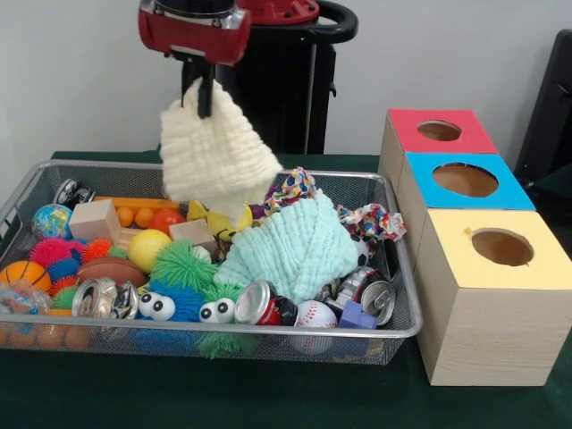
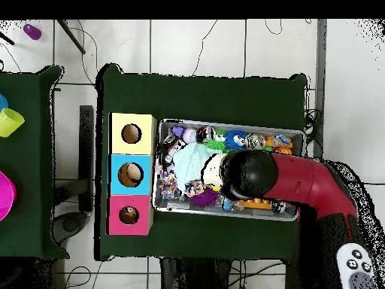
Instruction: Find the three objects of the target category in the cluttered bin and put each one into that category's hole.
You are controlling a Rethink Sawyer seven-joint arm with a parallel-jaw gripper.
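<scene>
Transport is the step in hand: the gripper (image 1: 205,89), at the upper left of the front view, is closed on the top of a cream cloth (image 1: 217,154), which hangs clear above the wire bin (image 1: 404,315); a mint cloth (image 1: 295,250) of the same kind lies among the toys at the bin's middle; three boxes stand at the right of the frame on the green worktop (image 1: 268,393), topped red (image 1: 438,130), blue (image 1: 464,180) and yellow (image 1: 500,247); next, the arm must likely carry the cloth rightward over the matching hole and let go; which hole cannot be told.

cream waffle cloth (image 1: 217,152), mint cloth (image 1: 290,250), red (image 1: 440,130), blue (image 1: 465,180) and yellow boxes (image 1: 500,247)
</scene>
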